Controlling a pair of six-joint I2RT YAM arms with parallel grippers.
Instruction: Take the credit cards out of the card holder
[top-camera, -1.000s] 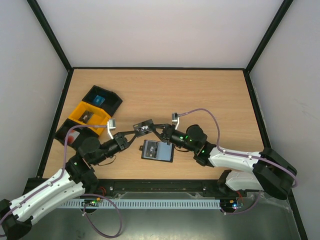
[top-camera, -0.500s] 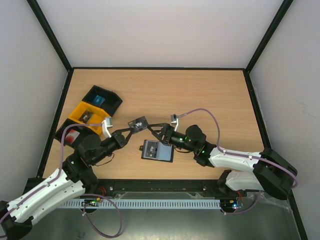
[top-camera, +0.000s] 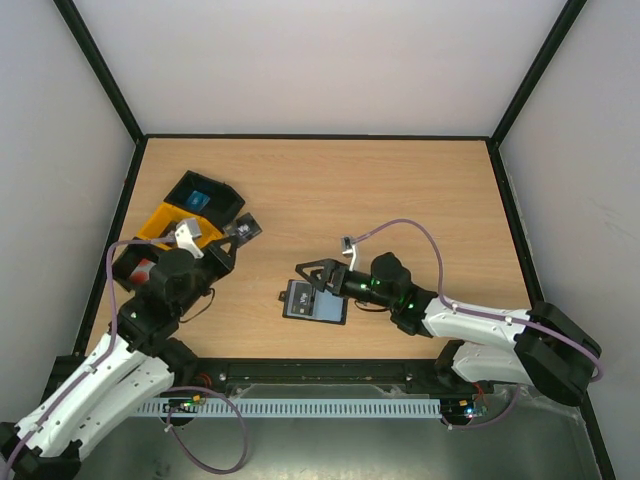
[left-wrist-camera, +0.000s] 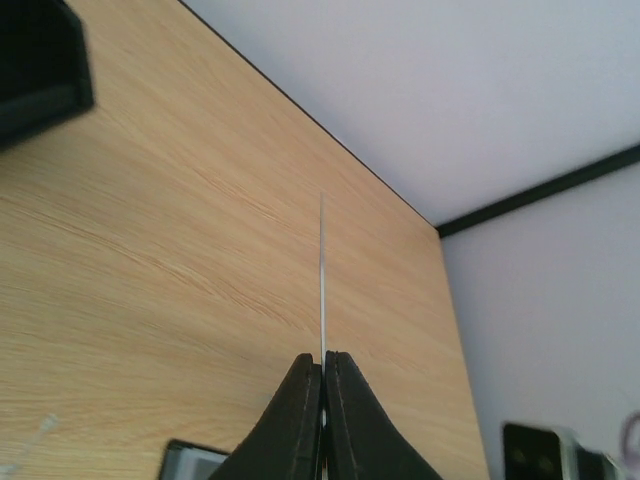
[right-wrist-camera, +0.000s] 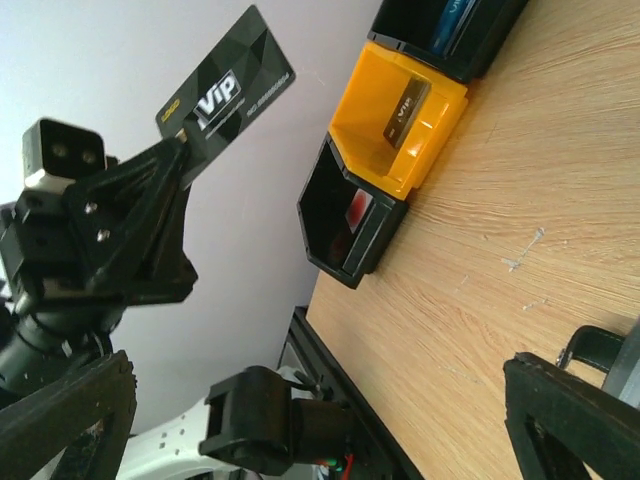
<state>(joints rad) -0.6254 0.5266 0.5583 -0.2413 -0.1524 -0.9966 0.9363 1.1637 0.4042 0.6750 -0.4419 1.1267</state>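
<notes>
Worktop: your card holder lies open near its front edge.
Trays: in a row along the left edge.
Your right gripper: spread wide, empty, just beside the holder.
Your left gripper: pinching a dark VIP card beside the trays.

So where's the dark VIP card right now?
Top view, left side: the VIP card is pinched in the left arm's jaws, just right of the yellow tray.
</notes>
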